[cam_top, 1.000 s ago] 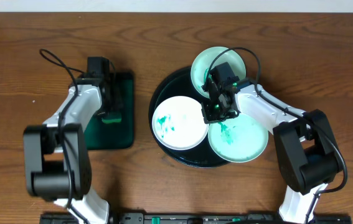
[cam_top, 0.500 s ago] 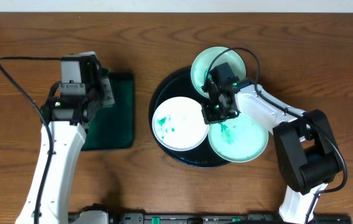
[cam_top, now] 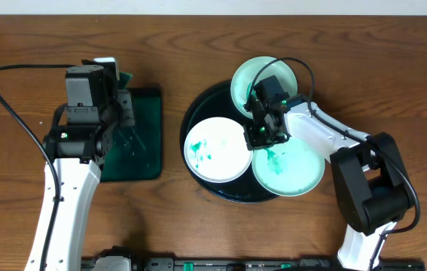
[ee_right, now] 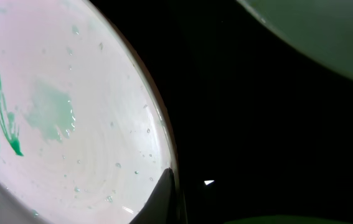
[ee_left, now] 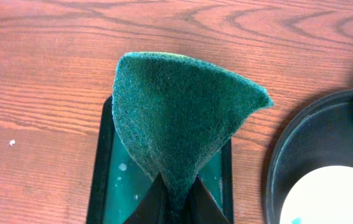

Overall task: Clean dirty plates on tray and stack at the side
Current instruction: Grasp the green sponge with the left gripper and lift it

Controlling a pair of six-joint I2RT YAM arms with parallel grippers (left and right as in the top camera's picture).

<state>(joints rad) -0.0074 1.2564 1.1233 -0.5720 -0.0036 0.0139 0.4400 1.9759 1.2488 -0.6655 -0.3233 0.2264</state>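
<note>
L pincer [ee_left: 177, 198] is clenched on the green scouring pad [ee_left: 176, 118], held above the small green tray [ee_left: 109, 180]; L arm [cam_top: 66, 188] stands raised, wrist over that tray's rear edge. R pincer [cam_top: 262, 135] is closed tight, the rim of the white smeared plate betw. the tips, which sit low on the black tray [cam_top: 195, 113]; R arm [cam_top: 326, 135] reaches in from front-right, forearm over the near aqua plate [cam_top: 296, 175]. All 3 plates lie on the black tray, rear aqua plate [cam_top: 257, 75] incl.

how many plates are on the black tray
3 plates: one at the tray's far edge, one on its left side, one at its near right. None appear hidden.
</note>
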